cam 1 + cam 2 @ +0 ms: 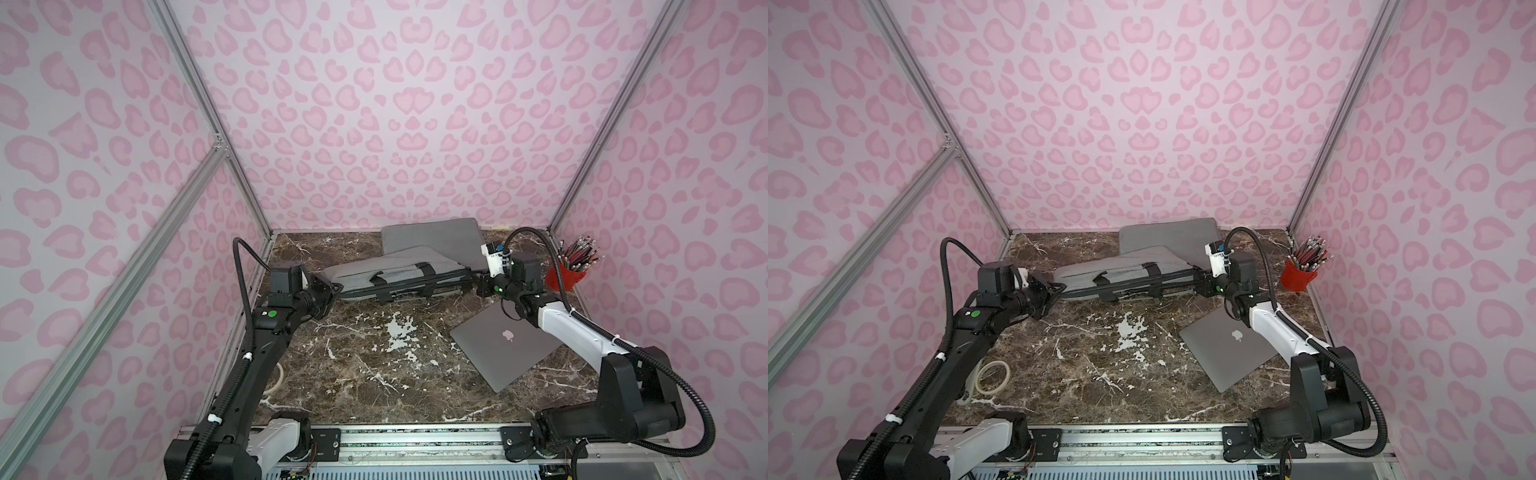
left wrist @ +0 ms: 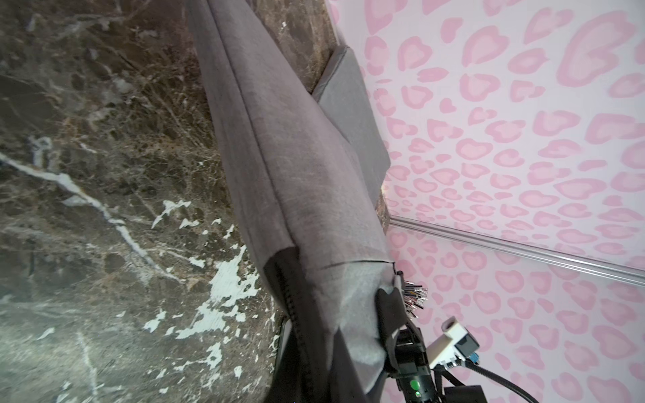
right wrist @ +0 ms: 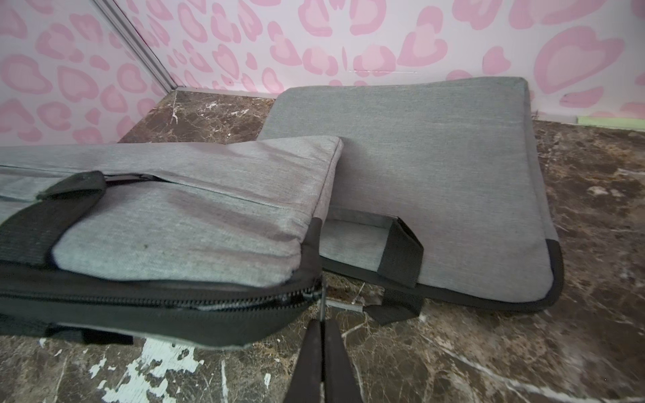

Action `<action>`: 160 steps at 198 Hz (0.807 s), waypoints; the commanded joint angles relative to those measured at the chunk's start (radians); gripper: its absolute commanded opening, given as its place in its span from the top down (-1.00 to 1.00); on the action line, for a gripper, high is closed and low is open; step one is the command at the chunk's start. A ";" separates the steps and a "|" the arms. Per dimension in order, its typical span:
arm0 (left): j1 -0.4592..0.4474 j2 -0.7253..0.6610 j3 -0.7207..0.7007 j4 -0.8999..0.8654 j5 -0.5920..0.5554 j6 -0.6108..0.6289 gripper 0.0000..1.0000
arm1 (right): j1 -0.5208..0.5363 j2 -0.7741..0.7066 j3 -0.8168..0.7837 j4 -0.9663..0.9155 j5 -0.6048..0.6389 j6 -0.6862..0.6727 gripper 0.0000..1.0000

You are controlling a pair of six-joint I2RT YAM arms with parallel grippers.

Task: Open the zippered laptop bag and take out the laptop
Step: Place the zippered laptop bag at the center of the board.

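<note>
Laptop bag point(image 1: 399, 274) is held between both arms, with the laptop point(image 1: 505, 349) already out on the counter point(image 1: 353, 374).
The left jaws are closed on the bag's left end corner. The right jaws are pinched together on the zipper pull point(image 3: 321, 304) at the bag's right end. The shut laptop is laid flat under the right arm, apart from the bag. A second grey bag point(image 1: 436, 237) is seen behind, by the back wall.
</note>
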 commanded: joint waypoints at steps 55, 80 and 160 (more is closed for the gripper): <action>0.006 -0.060 -0.140 -0.021 -0.253 0.146 0.99 | 0.065 -0.010 -0.139 0.019 0.137 -0.007 1.00; 0.006 -0.067 -0.221 0.030 -0.292 0.165 0.99 | 0.098 0.007 -0.158 0.013 0.142 -0.005 1.00; 0.003 0.073 -0.256 0.025 -0.336 0.248 0.66 | 0.153 0.067 -0.168 0.010 0.165 0.013 1.00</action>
